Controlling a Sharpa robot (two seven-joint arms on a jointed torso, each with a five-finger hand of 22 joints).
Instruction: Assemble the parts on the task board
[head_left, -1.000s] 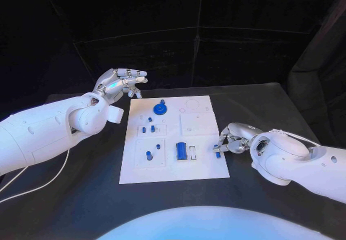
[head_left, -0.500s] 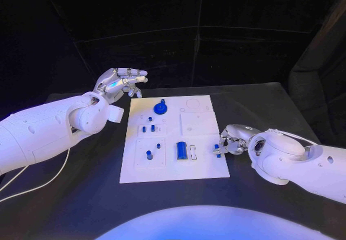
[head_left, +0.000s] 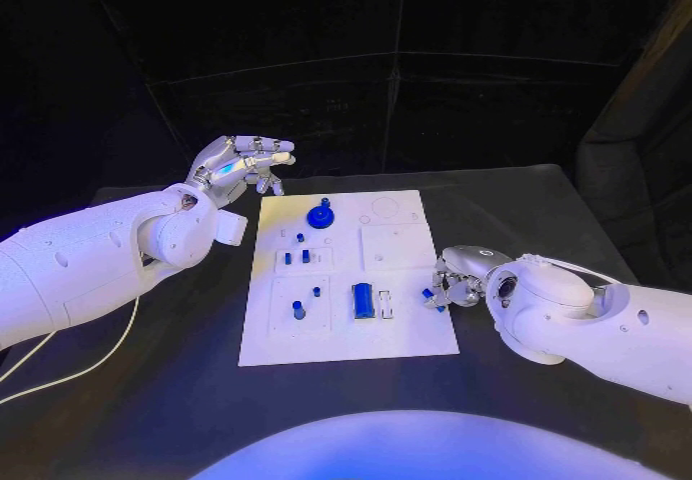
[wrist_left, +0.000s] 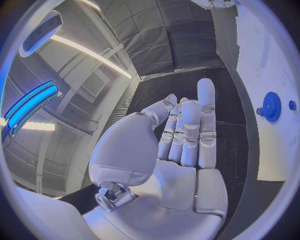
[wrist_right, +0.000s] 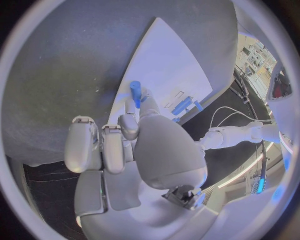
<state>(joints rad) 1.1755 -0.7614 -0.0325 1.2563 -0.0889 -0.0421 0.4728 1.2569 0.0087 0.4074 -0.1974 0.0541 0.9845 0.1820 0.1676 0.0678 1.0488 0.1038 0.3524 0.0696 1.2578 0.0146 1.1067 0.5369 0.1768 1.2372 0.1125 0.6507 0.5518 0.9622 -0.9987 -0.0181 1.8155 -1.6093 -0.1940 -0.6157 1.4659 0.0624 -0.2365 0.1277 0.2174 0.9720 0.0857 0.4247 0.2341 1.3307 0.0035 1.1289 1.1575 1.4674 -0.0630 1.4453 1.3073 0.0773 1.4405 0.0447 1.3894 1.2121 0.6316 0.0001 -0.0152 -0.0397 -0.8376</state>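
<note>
The right hand (head_left: 459, 282), a silver many-fingered hand on a white arm, sits at the right edge of the flat white rectangular task board (head_left: 408, 336) and pinches a small blue cylindrical peg (head_left: 431, 294) at its fingertips; in the right wrist view the same peg (wrist_right: 135, 91) stands out beyond the fingers (wrist_right: 129, 125) with its long axis pointing away from the palm, over the board's edge (wrist_right: 164, 60). The board's seats lie to the inner side of this hand, the nearest being the long blue cylinder lying flat in its recess, so the coming move appears to turn on carrying the peg inward across the board while keeping its axis aligned with whichever hole is meant; which hole that is cannot be told. The right hand is much the nearer to the work. The left hand (head_left: 242, 163) hangs raised beyond the board's far left corner, fingers loosely curled and holding nothing, near the round blue toothed gear (head_left: 320, 215), seen also in the left wrist view (wrist_left: 271, 106).
</note>
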